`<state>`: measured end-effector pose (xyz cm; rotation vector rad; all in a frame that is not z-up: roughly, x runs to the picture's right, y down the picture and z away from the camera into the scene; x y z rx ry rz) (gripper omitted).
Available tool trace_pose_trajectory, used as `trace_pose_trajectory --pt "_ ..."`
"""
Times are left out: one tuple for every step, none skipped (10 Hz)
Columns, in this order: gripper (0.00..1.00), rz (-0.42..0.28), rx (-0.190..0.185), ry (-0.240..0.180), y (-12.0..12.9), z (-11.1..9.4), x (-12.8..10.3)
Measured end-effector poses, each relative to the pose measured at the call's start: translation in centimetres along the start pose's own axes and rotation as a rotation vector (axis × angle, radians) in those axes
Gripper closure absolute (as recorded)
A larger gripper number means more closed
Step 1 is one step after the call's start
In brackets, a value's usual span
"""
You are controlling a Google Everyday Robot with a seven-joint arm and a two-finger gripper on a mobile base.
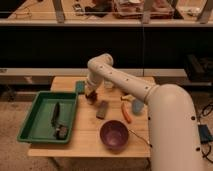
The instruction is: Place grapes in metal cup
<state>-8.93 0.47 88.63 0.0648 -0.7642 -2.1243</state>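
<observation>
White arm reaches from lower right across the wooden table (90, 142), elbow up near the back edge, tool (90, 95) pointing down just right of the green tray (31, 120). Dark reddish clump right at the tool tip looks like the grapes (91, 98), low over or on the table; cannot tell whether the tool is clamped on them or apart. Metal cup not clearly made out; may be hidden at the tool. Small green block (80, 87) lies just behind-left of the tool, near the back edge. Gray rectangular block (102, 109) lies just right and forward of the grapes, apart from them. Orange carrot (126, 112) lies further right, angled, next to the light blue cup (137, 106), which stands against the arm's edge. Purple bowl (114, 135) sits upright near the front edge, well apart from the grapes. Tray holds a dark long utensil (56, 113) and a small dark object (62, 131) at its front.
</observation>
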Motion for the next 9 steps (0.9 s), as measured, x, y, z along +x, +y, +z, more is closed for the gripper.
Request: trace_pose_trajectory --pt "0.2 0.001 0.001 0.0 0.0 0.0 0.0" --pt "0.2 0.004 0.004 0.0 0.1 -0.1 -0.2" --pt "0.2 0.007 0.011 0.004 0.0 -0.1 -0.2" --pt "0.2 0.013 0.013 0.008 0.2 -0.2 -0.3" --pt "0.2 0.024 0.016 0.015 0.4 -0.5 -0.5" --pt "0.2 0.045 0.021 0.037 0.9 -1.1 -0.7" --pt "0.2 0.064 0.025 0.065 1.2 -1.8 -0.9" --pt "0.2 0.079 0.028 0.091 1.6 -2.5 -1.2" --pt "0.2 0.084 0.028 0.099 1.8 -2.7 -1.3"
